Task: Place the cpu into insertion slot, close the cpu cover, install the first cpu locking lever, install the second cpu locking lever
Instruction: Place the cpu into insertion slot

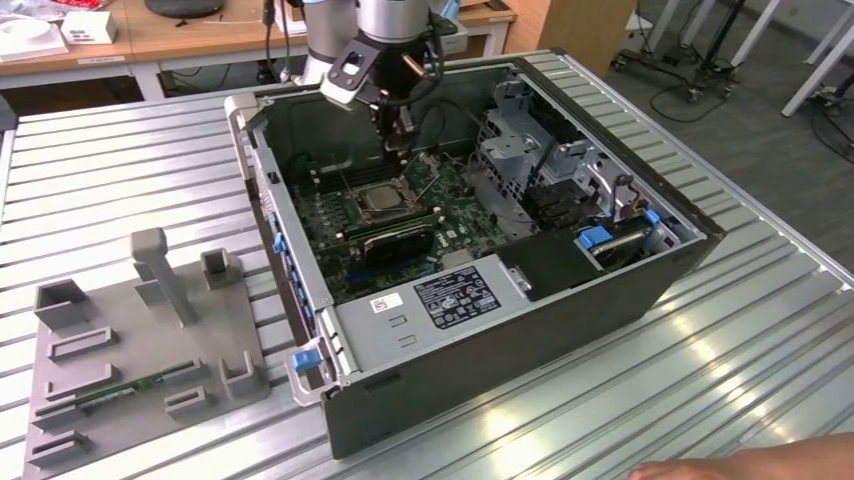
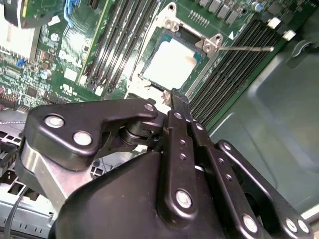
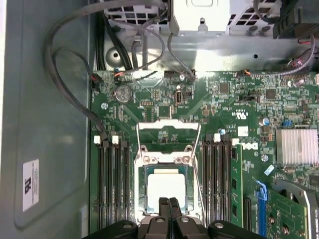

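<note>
Pincer (image 3: 167, 201) closed, at edge of seated cpu (image 3: 166, 184)

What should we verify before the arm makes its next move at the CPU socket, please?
1. The cpu is seated in the insertion slot: ok, its silvery top lies flat inside.
2. The cpu cover is down around the chip: not ok, it is still raised.
3. The locking lever is latched: not ok, it juts out over the memory slots.
4. The other lever is latched: cannot tell.
5. The gripper is empty: ok, shut on nothing, with its tips at the socket's edge.
6. The person's hand is away from the computer case: ok.
</note>
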### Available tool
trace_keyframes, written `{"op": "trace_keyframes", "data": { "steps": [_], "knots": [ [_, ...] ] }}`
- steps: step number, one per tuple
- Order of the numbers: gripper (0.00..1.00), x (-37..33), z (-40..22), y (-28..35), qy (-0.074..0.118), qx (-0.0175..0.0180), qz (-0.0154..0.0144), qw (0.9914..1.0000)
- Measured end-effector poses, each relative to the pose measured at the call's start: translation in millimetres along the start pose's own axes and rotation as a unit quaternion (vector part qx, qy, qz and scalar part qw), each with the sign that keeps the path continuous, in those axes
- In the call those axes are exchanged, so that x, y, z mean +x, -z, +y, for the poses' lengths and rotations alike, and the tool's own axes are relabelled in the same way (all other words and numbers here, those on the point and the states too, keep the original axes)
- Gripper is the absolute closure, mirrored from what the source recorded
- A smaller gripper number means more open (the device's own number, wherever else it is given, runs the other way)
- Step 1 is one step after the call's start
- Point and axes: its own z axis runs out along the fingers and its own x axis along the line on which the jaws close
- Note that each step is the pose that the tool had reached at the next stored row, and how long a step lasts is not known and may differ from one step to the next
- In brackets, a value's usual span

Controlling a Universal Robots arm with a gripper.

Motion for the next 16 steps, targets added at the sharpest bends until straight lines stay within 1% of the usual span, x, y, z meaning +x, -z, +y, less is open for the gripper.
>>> {"op": "trace_keyframes", "data": {
  "steps": [13,16],
  "knots": [
    [0.9,0.5,23.7,-1.1,0.0,0.0,0.0,1.0],
    [0.9,0.6,27.2,-1.3,0.0,0.0,0.0,1.0]
  ]
}}
